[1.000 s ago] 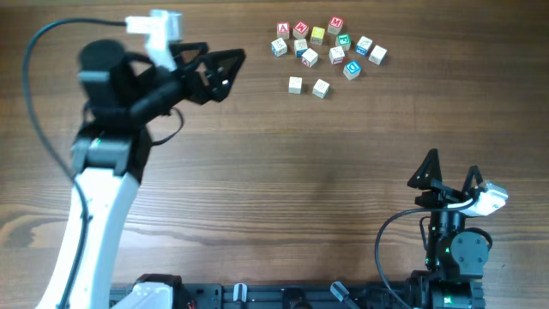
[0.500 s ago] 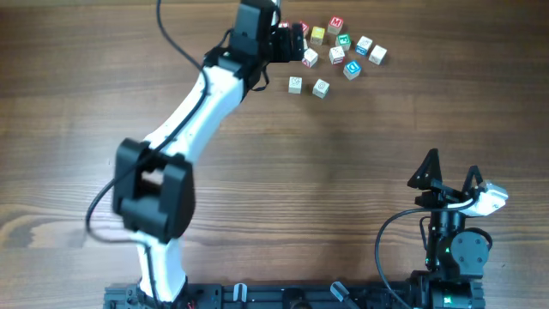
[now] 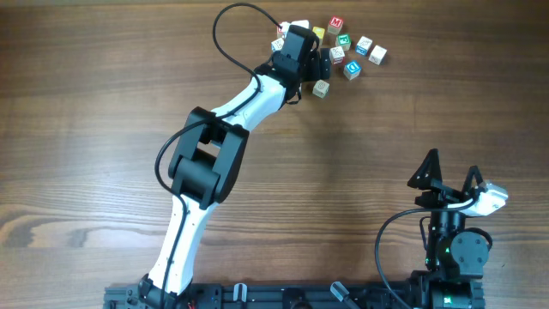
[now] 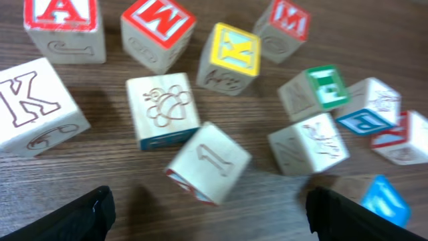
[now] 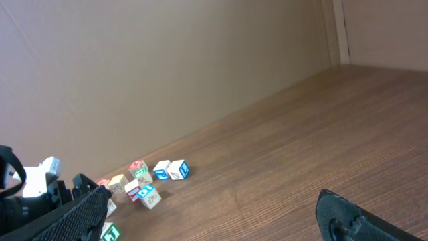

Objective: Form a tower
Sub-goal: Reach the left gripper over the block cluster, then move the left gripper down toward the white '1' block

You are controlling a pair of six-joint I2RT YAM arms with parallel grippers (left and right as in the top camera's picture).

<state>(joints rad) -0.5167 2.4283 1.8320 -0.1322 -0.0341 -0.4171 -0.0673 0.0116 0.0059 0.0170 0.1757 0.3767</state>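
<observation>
step in hand: a first cube is being picked out of the loose cubes (image 3: 343,47), by the look of it; no grip is being made yet.
tower: none is being shown in any view; the cubes are all lying singly in a cluster at the far side of the table (image 3: 86,129).
left end effector (image 4: 210,209): its fingers are being held wide apart above the cluster, with nothing clamped between them.
right end effector (image 5: 214,209): it is being kept apart and bare, near the table's front edge, well apart from the cubes.
likely target: the number cube (image 4: 207,163) is being framed between the two fingertips; it is sitting askew to them.
crowding: the bee cube (image 4: 162,107) is lying just beside it, and a cube with a drawing (image 4: 309,144) is near on the other side.
advice on alignment: the wrist is best being turned until the fingers are facing two flat sides, not corners.
advice on descent: a straight drop is being called for, so that the neighbours are not being nudged.
advice on closing: the cube is best being taken low and centred, so that it is not being tipped when lifted.
</observation>
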